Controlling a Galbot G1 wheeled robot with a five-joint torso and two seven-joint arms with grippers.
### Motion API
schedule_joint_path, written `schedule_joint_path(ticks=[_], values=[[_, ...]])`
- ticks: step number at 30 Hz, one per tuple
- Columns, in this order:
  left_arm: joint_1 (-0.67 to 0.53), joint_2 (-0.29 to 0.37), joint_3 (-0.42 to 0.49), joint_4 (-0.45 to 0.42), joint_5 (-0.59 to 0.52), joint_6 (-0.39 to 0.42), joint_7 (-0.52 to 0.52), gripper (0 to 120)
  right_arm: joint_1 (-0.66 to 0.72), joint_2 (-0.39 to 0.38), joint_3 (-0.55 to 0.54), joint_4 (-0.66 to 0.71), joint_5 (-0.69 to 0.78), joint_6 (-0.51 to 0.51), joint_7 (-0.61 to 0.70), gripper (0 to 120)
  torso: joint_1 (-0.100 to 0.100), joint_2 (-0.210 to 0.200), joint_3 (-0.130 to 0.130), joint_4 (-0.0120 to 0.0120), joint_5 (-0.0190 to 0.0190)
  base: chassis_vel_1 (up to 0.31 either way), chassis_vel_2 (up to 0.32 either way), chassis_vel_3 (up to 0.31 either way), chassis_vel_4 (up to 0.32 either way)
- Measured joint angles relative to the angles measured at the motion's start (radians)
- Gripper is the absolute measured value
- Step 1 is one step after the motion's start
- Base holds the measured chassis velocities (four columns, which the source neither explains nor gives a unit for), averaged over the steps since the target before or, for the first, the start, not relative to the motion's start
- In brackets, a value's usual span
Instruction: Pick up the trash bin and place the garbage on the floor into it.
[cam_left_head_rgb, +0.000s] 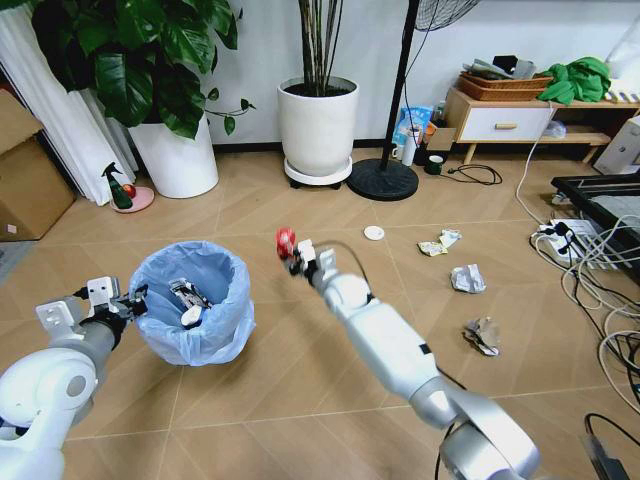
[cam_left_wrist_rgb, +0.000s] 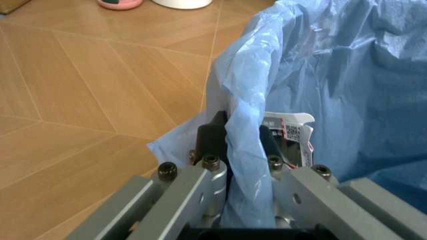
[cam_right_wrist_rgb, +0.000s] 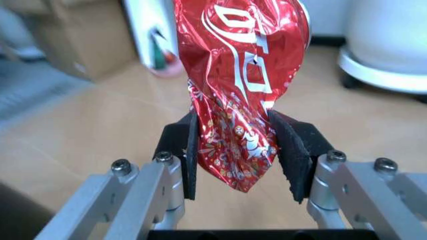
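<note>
At the upper left of the head view a large-leafed plant stands in a white pot (cam_left_head_rgb: 176, 157), with a pink dish (cam_left_head_rgb: 133, 198) just beside it and a cardboard box (cam_left_head_rgb: 28, 180) at the left edge. A second white pot (cam_left_head_rgb: 318, 124) sits on a wheeled tray near top centre, next to a black fan base (cam_left_head_rgb: 383, 179). A low wooden cabinet (cam_left_head_rgb: 505, 122) at the upper right carries a green cloth (cam_left_head_rgb: 577, 80). Cables (cam_left_head_rgb: 600, 300) trail down the right side.

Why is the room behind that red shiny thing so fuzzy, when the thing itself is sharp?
In the right wrist view the close red can, pinched in the right gripper, is in focus; the floor and white pot behind blur. The head view stays mostly sharp.
</note>
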Motion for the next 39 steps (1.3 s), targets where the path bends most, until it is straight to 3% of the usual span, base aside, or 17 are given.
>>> schedule_joint_path(ticks=[5, 9, 12, 15, 23, 29, 30, 35, 38, 39], values=[[-0.002, 0.004, 0.009, 0.004, 0.001, 0.003, 0.002, 0, 0.020, -0.056, -0.066, 0.203, 0.143, -0.062, -0.023, 35, 0.000, 0.000, 0.000, -0.0001, 0.0000, 0.000, 0.000, 0.000, 0.000], [-0.001, 0.006, 0.013, 0.006, 0.003, 0.004, 0.003, 0, 0.033, -0.077, -0.105, 0.270, 0.218, -0.089, -0.035, 35, 0.000, 0.000, 0.000, -0.0002, 0.0001, 0.000, 0.000, 0.000, 0.000], [-0.002, 0.008, 0.017, 0.012, 0.004, 0.006, 0.004, 0, 0.060, -0.097, -0.188, 0.356, 0.369, -0.136, -0.042, 35, 0.000, 0.000, 0.000, 0.0000, 0.0001, 0.000, 0.000, 0.000, 0.000], [-0.006, 0.013, 0.019, 0.013, 0.004, 0.007, 0.004, 0, 0.082, -0.099, -0.252, 0.375, 0.414, -0.146, -0.044, 35, 0.000, 0.000, 0.000, 0.0001, 0.0000, 0.000, 0.000, 0.000, 0.000], [-0.010, 0.018, 0.022, 0.014, 0.001, 0.008, 0.004, 0, 0.099, -0.116, -0.378, 0.381, 0.419, -0.165, -0.054, 35, 0.000, 0.000, 0.000, -0.0001, -0.0001, 0.000, 0.000, 0.000, 0.000], [-0.010, 0.012, 0.022, 0.014, 0.002, 0.008, 0.005, 0, 0.090, -0.118, -0.407, 0.374, 0.373, -0.185, -0.054, 35, 0.000, 0.000, 0.000, -0.0001, 0.0000, 0.000, 0.000, 0.000, 0.000], [-0.011, 0.010, 0.022, 0.014, 0.002, 0.008, 0.004, 0, 0.088, -0.116, -0.409, 0.367, 0.356, -0.187, -0.053, 42, 0.000, 0.000, 0.000, -0.0001, 0.0000, 0.000, 0.000, 0.000, 0.000], [-0.011, 0.010, 0.019, 0.014, 0.002, 0.008, 0.005, 0, 0.088, -0.113, -0.409, 0.363, 0.342, -0.187, -0.050, 55, 0.000, 0.000, 0.000, -0.0001, 0.0000, 0.000, 0.000, 0.000, 0.000], [-0.012, 0.010, 0.017, 0.014, 0.001, 0.007, 0.005, 0, 0.086, -0.116, -0.408, 0.363, 0.337, -0.187, -0.045, 72, 0.000, 0.000, 0.000, -0.0001, 0.0000, 0.000, 0.000, 0.000, 0.000], [-0.012, 0.010, 0.017, 0.014, 0.001, 0.007, 0.005, 0, 0.086, -0.116, -0.408, 0.363, 0.337, -0.187, -0.045, 72, 0.000, 0.000, 0.000, -0.0001, 0.0000, 0.000, 0.000, 0.000, 0.000]])
